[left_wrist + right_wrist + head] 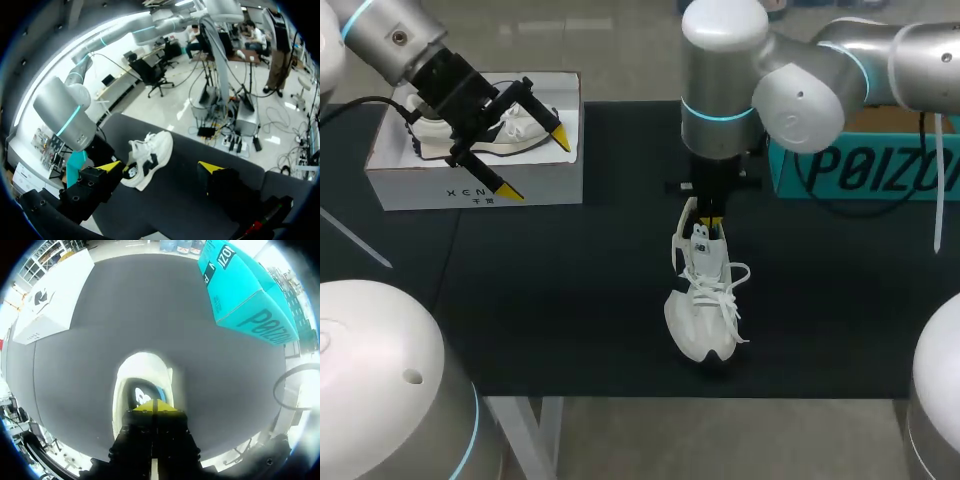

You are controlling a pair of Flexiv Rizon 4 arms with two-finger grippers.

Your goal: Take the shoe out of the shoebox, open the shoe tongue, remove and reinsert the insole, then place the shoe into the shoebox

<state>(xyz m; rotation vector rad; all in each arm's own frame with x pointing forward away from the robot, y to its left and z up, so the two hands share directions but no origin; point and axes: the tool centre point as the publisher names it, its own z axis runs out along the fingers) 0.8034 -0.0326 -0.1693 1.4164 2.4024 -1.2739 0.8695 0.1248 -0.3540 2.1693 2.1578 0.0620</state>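
Right of the white cardboard shoebox [420,188], the white lace-up sneaker [705,305] is lying toe away from the right gripper [705,215], which is pressing its tips together at the heel opening, while the spread left gripper [535,163] is hanging over the box.

The shoe [705,305] stands mid-tabletop [550,300], its top pinched by the right end effector [705,215] above it. The shoebox [420,185] sits at ten o'clock, under the spread left end effector [535,163]. Another box [860,175] sits at two o'clock.
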